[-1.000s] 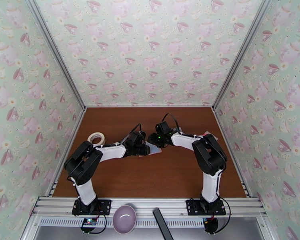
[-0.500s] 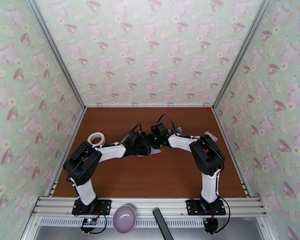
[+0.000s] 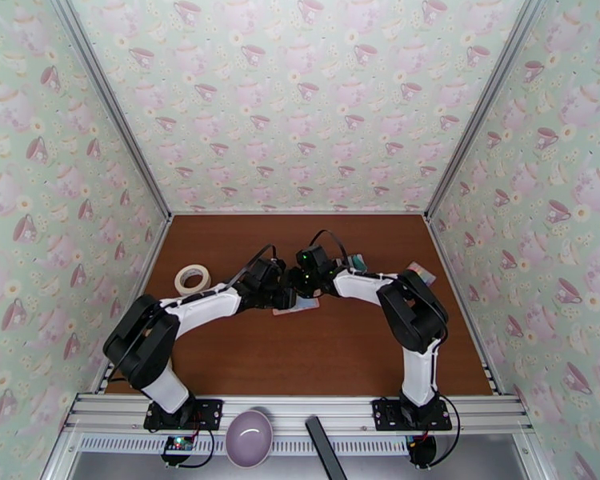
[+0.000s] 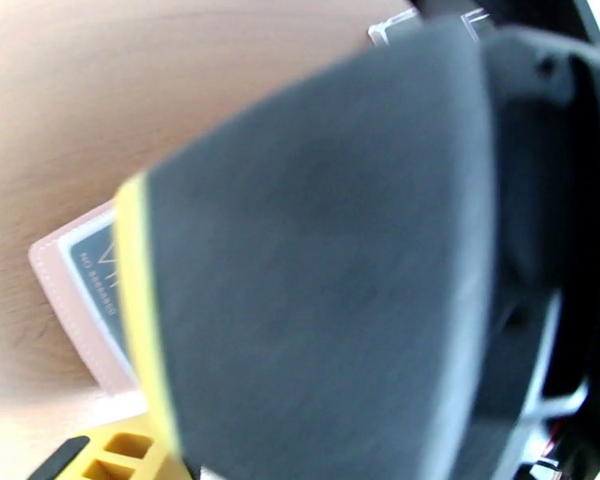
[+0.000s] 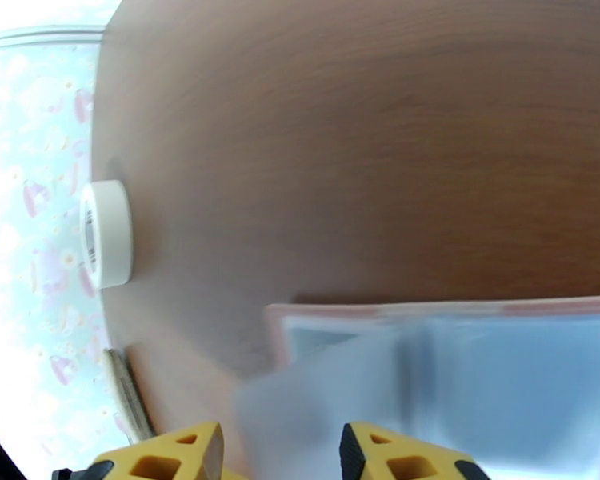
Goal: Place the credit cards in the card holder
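The pink card holder (image 3: 297, 309) lies on the brown table under both grippers. My left gripper (image 3: 286, 296) and right gripper (image 3: 305, 286) meet nose to nose just above it. In the left wrist view a corner of the card holder (image 4: 64, 302) shows with a dark credit card (image 4: 92, 274) in its pocket; a big blurred black pad with a yellow edge hides the rest. The right wrist view has the card holder (image 5: 500, 370) open, with pale bluish clear pockets. A pale blurred sheet runs down between the yellow fingertips (image 5: 180, 450) of my right gripper (image 5: 282, 454), whose jaws stand apart.
A roll of white tape (image 3: 193, 277) (image 5: 106, 234) lies at the table's left. A small teal thing (image 3: 356, 261) and a colourful flat object (image 3: 420, 272) sit to the right. A purple bowl (image 3: 249, 438) rests on the front rail. Patterned walls close three sides.
My right gripper has swung left, up against the left one above the card holder. The left arm has moved its elbow out to the left, its gripper staying at nearly the same spot.
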